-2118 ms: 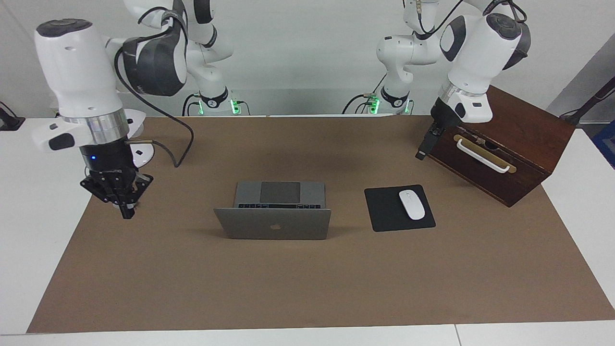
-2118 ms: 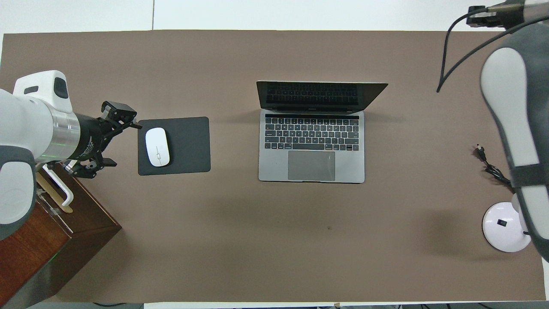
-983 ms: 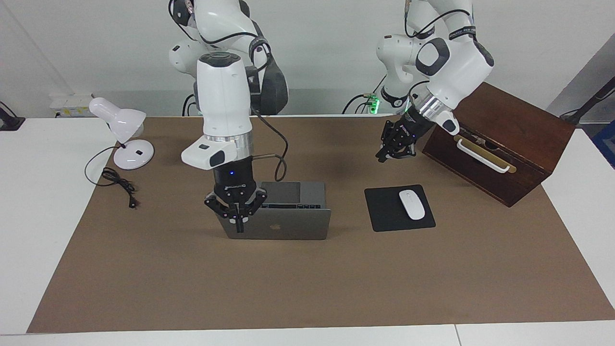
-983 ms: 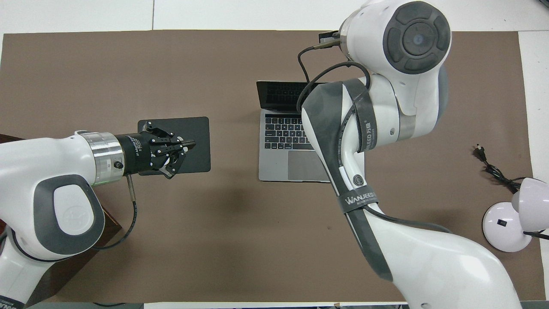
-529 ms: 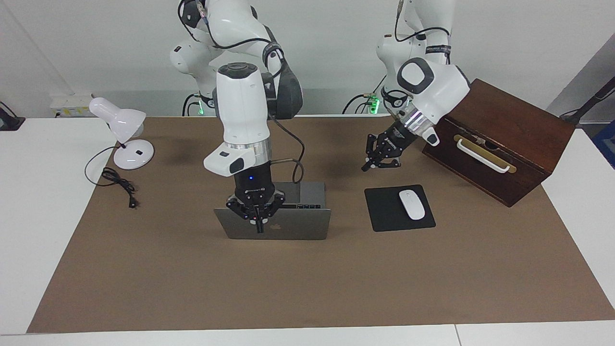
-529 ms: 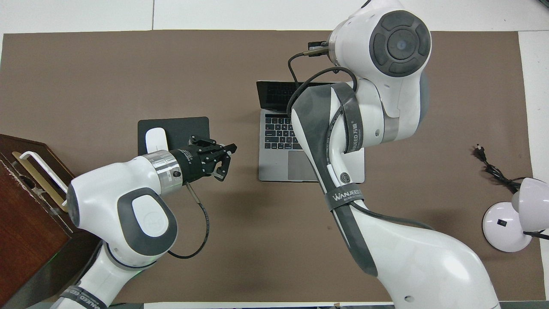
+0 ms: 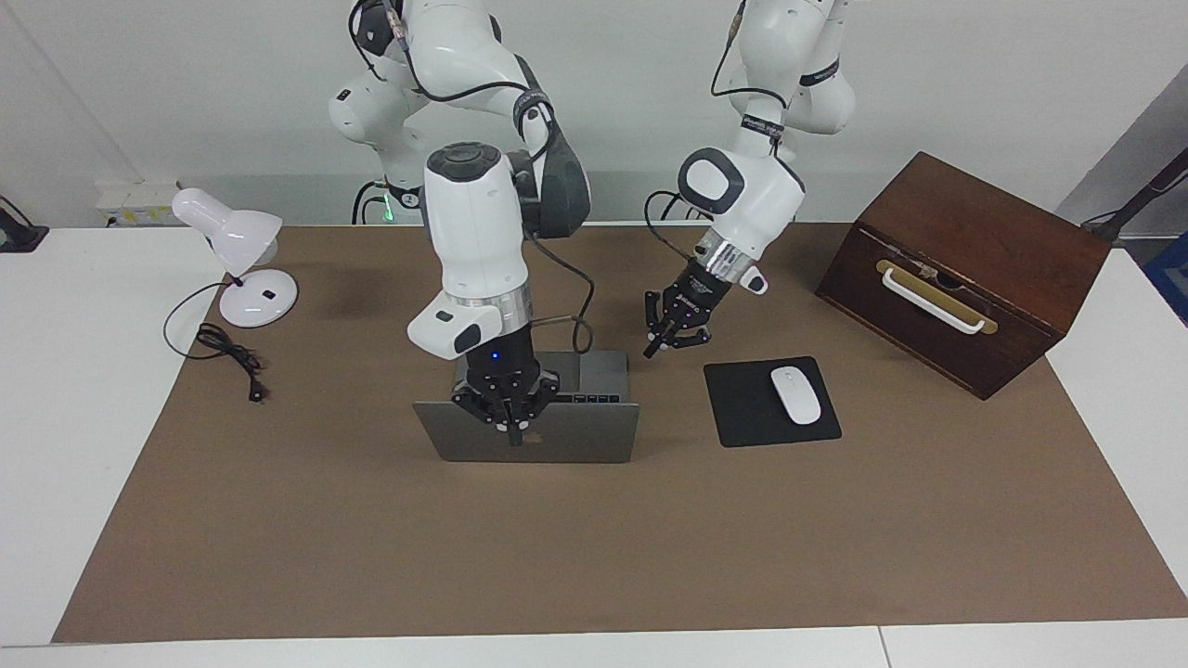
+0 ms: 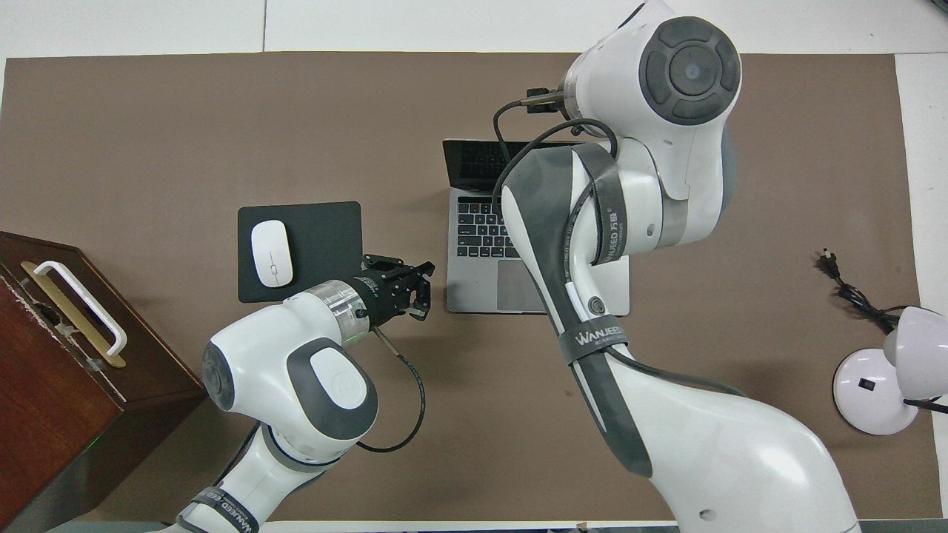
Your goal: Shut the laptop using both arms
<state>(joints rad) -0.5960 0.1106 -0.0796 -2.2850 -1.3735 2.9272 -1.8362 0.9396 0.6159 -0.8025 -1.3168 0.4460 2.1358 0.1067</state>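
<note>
The silver-grey laptop (image 7: 575, 436) stands open mid-table, its lid upright with the apple logo facing away from the robots. Its keyboard (image 8: 478, 229) shows partly in the overhead view. My right gripper (image 7: 510, 429) is shut, points down at a slight tilt and sits at the lid's top edge, its tips against the back of the lid; in the overhead view its own arm hides it. My left gripper (image 7: 666, 348) hangs low beside the laptop's base, between it and the mouse pad, without touching. It also shows in the overhead view (image 8: 418, 290).
A black mouse pad (image 7: 742, 413) with a white mouse (image 7: 795, 395) lies beside the laptop toward the left arm's end. A brown wooden box (image 7: 974, 269) stands past it. A white desk lamp (image 7: 237, 250) and its cable (image 7: 227, 357) are at the right arm's end.
My right gripper came from the right arm's end of the table to the lid's top edge. My left gripper swung from the box to beside the laptop's base. The lid's angle is unchanged.
</note>
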